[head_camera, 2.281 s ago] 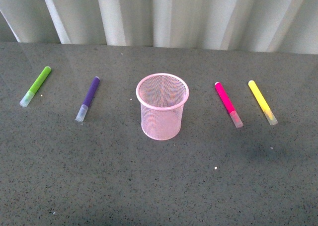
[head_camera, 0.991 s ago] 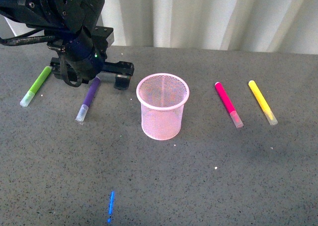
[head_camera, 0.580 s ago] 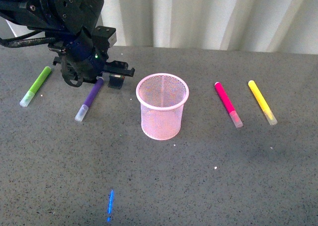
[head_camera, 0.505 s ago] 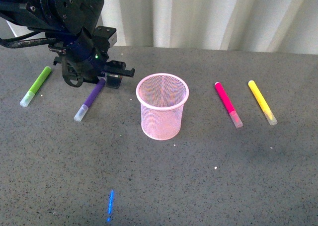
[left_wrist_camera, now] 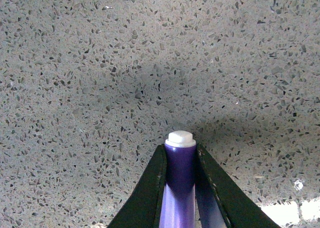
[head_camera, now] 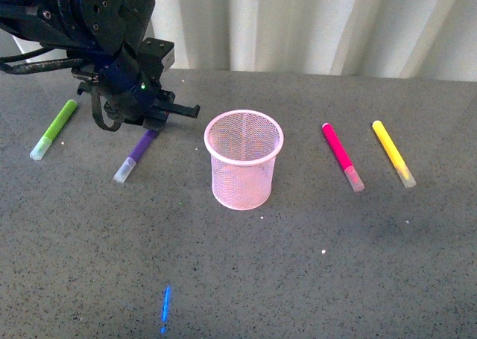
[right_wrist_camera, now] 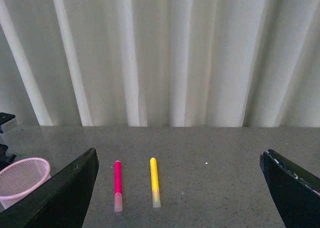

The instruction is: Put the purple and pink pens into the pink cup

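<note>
- Left gripper (head_camera: 154,123): fingers pinching the uncapped end of the purple pen (head_camera: 131,159), which lies left of the pink cup (head_camera: 242,184).
- Pink pen (head_camera: 340,154) lies on the tabletop (head_camera: 298,279), right of the cup.
- Right gripper (right_wrist_camera: 179,160): fingers spread wide.

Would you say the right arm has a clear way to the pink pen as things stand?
Probably yes. The pink pen lies alone on the table, apart from the yellow pen and the pink cup, with nothing over it, and the right pincer is open.
</note>
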Tool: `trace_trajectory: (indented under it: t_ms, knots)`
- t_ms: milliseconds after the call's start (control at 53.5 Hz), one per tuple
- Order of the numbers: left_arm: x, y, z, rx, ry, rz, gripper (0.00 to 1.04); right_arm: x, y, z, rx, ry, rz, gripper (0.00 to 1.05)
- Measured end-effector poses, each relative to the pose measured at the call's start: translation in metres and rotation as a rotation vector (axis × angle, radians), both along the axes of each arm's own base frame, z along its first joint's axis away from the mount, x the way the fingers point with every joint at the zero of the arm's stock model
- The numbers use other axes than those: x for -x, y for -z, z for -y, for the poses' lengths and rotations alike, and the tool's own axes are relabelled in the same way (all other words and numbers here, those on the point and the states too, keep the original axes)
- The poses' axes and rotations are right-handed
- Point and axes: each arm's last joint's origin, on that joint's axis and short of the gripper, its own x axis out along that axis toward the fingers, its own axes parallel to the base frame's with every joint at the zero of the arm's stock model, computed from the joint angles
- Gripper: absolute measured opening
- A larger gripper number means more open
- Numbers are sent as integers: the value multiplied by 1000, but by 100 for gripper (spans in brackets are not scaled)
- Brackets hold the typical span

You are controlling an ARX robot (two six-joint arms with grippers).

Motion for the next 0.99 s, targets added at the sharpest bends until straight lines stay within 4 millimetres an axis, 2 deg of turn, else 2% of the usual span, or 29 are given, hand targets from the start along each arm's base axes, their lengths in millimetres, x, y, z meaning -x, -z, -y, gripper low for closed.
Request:
trace_trajectory:
  t_ms: [150,206,299,374,393,468,561,636,767,991]
  knots:
    - [2,-5,-4,13,-29,42,13,0,0,0,0,0,0,98]
    - [1,-15,-8,37,-55,91,13,0,0,0,0,0,0,98]
    - [-1,-60,-18,113,-110,249,13,0,0,0,0,0,0,98]
    - [6,-118,-25,194,-152,427,13,0,0,0,0,0,0,98]
    - [10,-138,-27,222,-161,493,13,0,0,0,0,0,0,98]
    - [34,-189,-26,321,-184,673,13,0,0,0,0,0,0,98]
    - [72,-220,-13,446,-207,831,13,0,0,0,0,0,0,98]
    - [97,-222,3,537,-213,888,13,0,0,0,0,0,0,98]
    - [125,-204,34,654,-203,916,13,0,0,0,0,0,0,98]
    - [150,-159,86,823,-141,876,13,0,0,0,0,0,0,98]
